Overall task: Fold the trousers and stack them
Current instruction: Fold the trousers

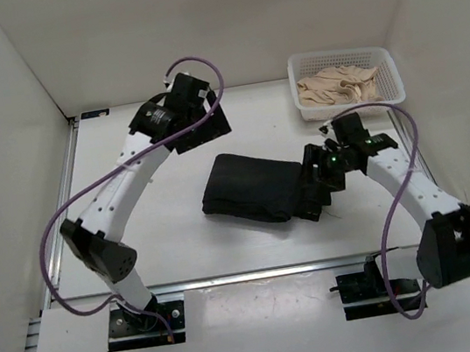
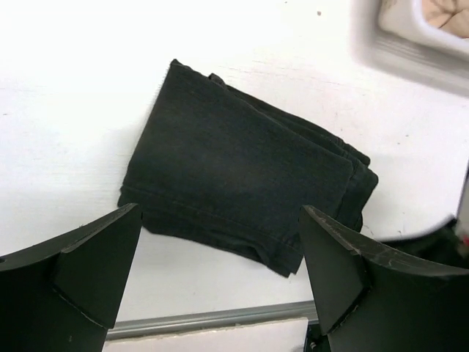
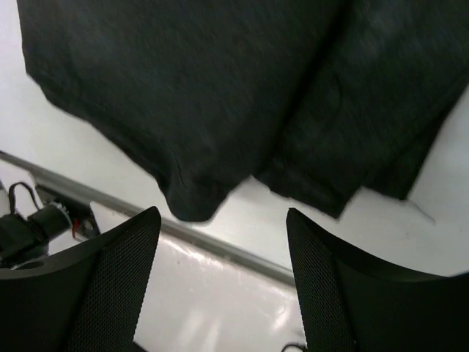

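Note:
A folded pair of black trousers (image 1: 250,189) lies flat in the middle of the table. It shows in the left wrist view (image 2: 242,176) and in the right wrist view (image 3: 242,95). My left gripper (image 1: 201,128) hangs open and empty above the table, behind and left of the trousers; its jaws stand wide apart (image 2: 220,279). My right gripper (image 1: 314,186) is open and empty at the trousers' right end, just above the cloth edge (image 3: 223,249). A beige pair of trousers (image 1: 341,85) lies crumpled in a basket.
A white mesh basket (image 1: 388,64) stands at the back right corner and shows at the top right of the left wrist view (image 2: 410,44). White walls enclose the table on three sides. A metal rail (image 1: 258,272) runs along the near edge.

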Robot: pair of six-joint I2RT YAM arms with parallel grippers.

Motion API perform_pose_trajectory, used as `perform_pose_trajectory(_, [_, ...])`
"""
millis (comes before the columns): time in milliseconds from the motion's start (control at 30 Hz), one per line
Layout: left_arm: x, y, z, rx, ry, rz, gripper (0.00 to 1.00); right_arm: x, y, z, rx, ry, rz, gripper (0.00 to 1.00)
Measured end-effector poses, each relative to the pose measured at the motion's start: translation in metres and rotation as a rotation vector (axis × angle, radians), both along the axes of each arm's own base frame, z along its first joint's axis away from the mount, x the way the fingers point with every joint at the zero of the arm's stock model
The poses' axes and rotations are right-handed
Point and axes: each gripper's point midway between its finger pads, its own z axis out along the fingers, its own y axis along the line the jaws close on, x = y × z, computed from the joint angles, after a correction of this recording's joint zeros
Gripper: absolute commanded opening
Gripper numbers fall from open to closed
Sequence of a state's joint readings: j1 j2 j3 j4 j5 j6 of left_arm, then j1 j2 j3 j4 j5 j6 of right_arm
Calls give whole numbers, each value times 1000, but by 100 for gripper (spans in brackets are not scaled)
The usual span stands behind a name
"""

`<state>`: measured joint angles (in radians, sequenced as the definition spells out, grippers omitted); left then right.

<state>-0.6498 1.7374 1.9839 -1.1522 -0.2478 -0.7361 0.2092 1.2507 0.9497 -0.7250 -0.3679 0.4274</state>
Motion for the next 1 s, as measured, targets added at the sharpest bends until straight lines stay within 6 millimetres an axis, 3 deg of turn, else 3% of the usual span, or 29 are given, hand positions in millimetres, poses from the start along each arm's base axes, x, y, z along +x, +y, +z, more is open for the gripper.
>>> perform_pose_trajectory(200, [-23,23,19,-14,-31,11,99,35,16,-24,-76,28,25,70])
perform_pose_trajectory(300, [-27,28,10,8,-11,20,99,40,22,-42,-112,66,43,52])
perform_pose_trajectory(333, [-29,29,5,19,0,21,99,39,25,-47,-124,78,52,38])
perform_pose_trajectory(400, [-31,32,-7,41,26,24,99,37,33,-52,-140,86,74,19])
perform_pose_trajectory(433, [-33,34,-11,50,38,25,99,36,37,-51,-142,84,80,4])
perform_pose_trajectory(467, [-34,35,-15,57,48,26,99,36,40,-50,-145,78,88,0])
perform_pose_trajectory(600, [-35,38,-17,65,58,33,99,44,49,-27,-152,16,90,0])
perform_pose_trajectory(733, [-34,39,-17,69,57,36,99,56,47,31,-147,-132,58,0])
perform_pose_trajectory(867, [-34,39,-17,73,55,27,99,60,25,91,-130,-290,-17,0])
perform_pose_trajectory(933, [-34,39,-17,72,55,19,99,61,6,96,-160,-309,-61,0])
perform_pose_trajectory(1000, [-33,35,-17,61,53,9,99,62,-11,85,-207,-286,-97,0])
